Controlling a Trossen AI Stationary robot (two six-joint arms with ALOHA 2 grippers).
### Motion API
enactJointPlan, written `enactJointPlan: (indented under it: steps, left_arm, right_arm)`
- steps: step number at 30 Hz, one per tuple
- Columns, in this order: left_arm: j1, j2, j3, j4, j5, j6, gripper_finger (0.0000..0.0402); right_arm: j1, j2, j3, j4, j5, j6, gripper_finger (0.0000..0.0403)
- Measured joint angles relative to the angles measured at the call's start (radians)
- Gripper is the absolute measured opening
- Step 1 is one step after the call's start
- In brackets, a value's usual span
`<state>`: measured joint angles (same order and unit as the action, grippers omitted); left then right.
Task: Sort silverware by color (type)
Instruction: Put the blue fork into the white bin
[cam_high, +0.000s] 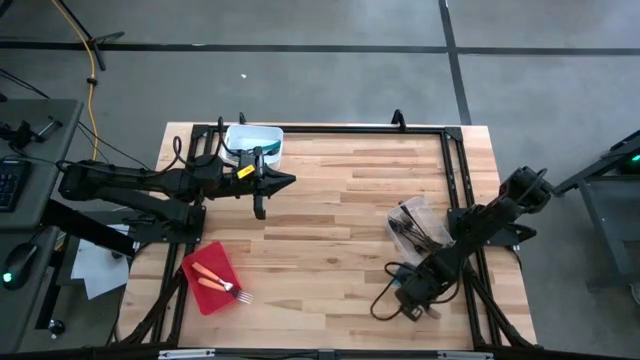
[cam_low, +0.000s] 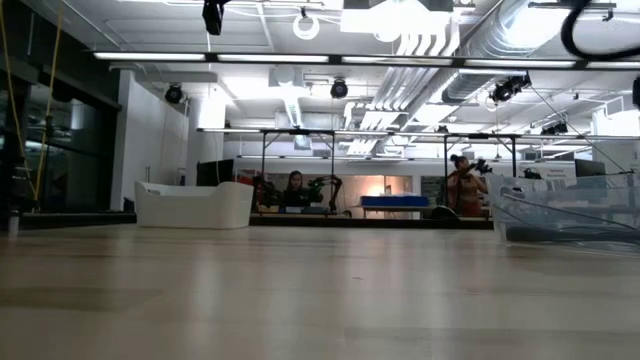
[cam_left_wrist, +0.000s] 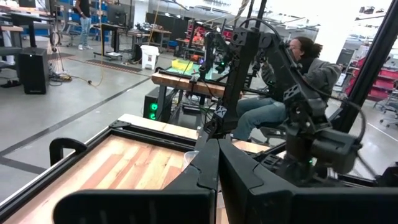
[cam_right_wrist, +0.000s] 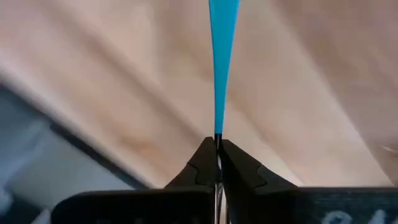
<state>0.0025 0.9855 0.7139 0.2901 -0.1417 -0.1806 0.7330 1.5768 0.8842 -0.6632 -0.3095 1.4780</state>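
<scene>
Left arm stretched level across the far left of the bench, dark two-finger left claw (cam_high: 262, 208) pinched shut, pointing right. Right arm folded low at the near right corner, right claw (cam_right_wrist: 218, 144) clamped tight on a slim teal-blue utensil handle (cam_right_wrist: 222, 56).

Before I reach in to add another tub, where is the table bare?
The wide wood middle is bare, between the white tub, red tray and clear tub. Crowded spots: the right hand, shut on a blue utensil, and the left hand.
</scene>
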Motion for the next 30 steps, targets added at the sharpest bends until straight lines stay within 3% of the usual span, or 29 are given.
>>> enactJointPlan:
  steps: [7,16,23,30]
  left_arm:
    - [0.0,0.0,0.0,0.0,0.0,0.0,0.0]
    - [0.0,0.0,0.0,0.0,0.001,-0.015,0.0]
    - [-0.003,-0.007,0.001,0.0,0.042,-0.054,0.0]
    - [-0.003,-0.06,0.001,-0.002,0.096,-0.055,0.0]
  right_arm:
    - [-0.052,0.0,0.147,0.003,0.021,-0.338,0.0001]
    - [-0.333,-0.002,0.247,0.073,0.301,-0.751,0.0]
    - [-0.582,-0.002,0.247,0.436,0.378,-0.973,0.0]
    - [-0.656,-0.002,0.257,0.784,0.328,-1.203,0.0]
